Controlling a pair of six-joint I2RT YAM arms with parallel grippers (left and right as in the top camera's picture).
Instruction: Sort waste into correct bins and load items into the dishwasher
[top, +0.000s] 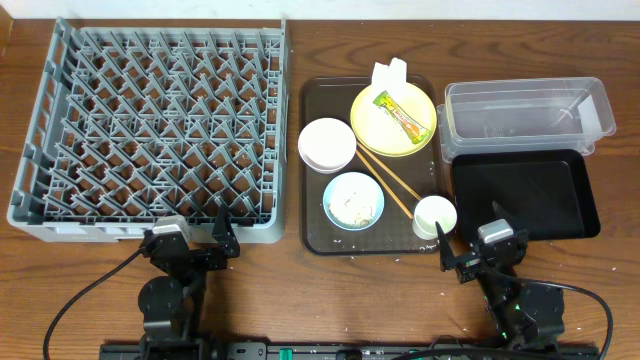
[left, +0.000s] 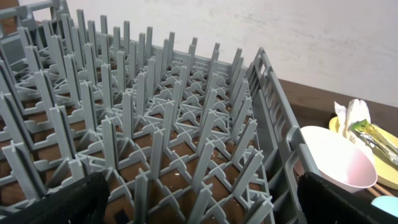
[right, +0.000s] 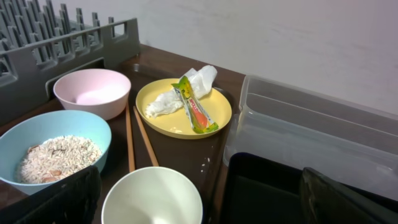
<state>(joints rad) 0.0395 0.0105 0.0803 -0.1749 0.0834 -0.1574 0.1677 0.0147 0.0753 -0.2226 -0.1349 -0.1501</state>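
Observation:
The grey dish rack (top: 150, 130) fills the left of the table and is empty. On the brown serving tray (top: 318, 240) sit a yellow plate (top: 375, 128) with the green-and-yellow wrapper (top: 402, 113) and white napkin (top: 389, 74), a white bowl (top: 327, 144), a light blue bowl (top: 354, 200) holding rice scraps, wooden chopsticks (top: 388, 180) and a small white cup (top: 435, 216). The clear tub (top: 525, 115) and black tray (top: 525, 195) stand at the right. My left gripper (top: 222, 245) is open at the rack's front edge. My right gripper (top: 468, 255) is open just in front of the cup and black tray.
The table's front edge runs close behind both arm bases. In the right wrist view the cup (right: 152, 196) lies between the open fingers, the black tray (right: 267, 190) to its right. In the left wrist view the rack pegs (left: 155, 137) fill the view, the white bowl (left: 336, 158) at right.

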